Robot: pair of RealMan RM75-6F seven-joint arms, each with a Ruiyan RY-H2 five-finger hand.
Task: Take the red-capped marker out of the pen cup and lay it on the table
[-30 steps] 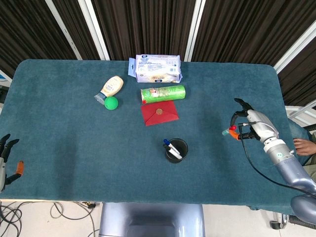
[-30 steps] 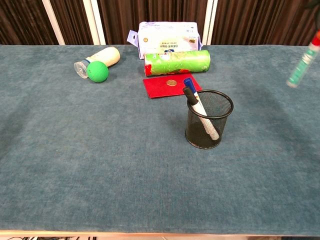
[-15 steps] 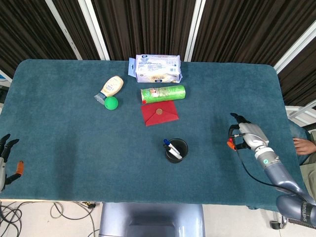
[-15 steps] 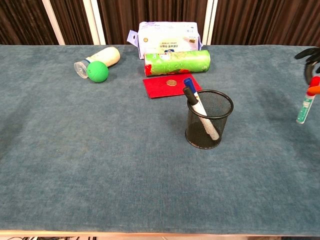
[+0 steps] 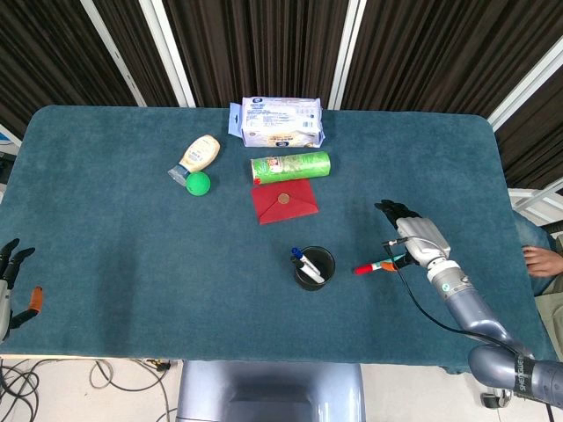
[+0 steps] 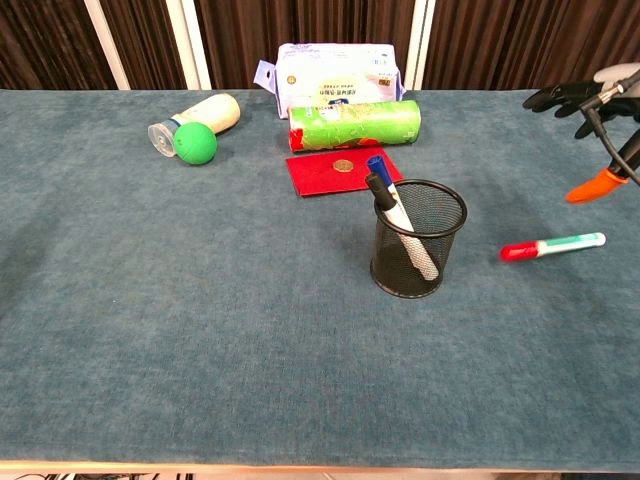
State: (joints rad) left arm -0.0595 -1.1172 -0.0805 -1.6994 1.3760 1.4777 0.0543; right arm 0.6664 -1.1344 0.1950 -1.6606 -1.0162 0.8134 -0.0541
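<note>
The red-capped marker lies flat on the teal table, right of the black mesh pen cup, its red cap pointing at the cup. My right hand hovers just above the marker's far end with fingers spread. Its orange thumb tip is apart from the marker in the chest view. The cup still holds a blue-capped and a black-capped marker. My left hand hangs at the table's front left edge, fingers apart and empty.
Behind the cup lie a red pouch, a green tube can and a white wipes packet. A squeeze bottle and a green ball lie at the back left.
My right hand carried the marker down and leftward toward the cup, then let it go. The marker went from hanging upright to lying flat on the table.
</note>
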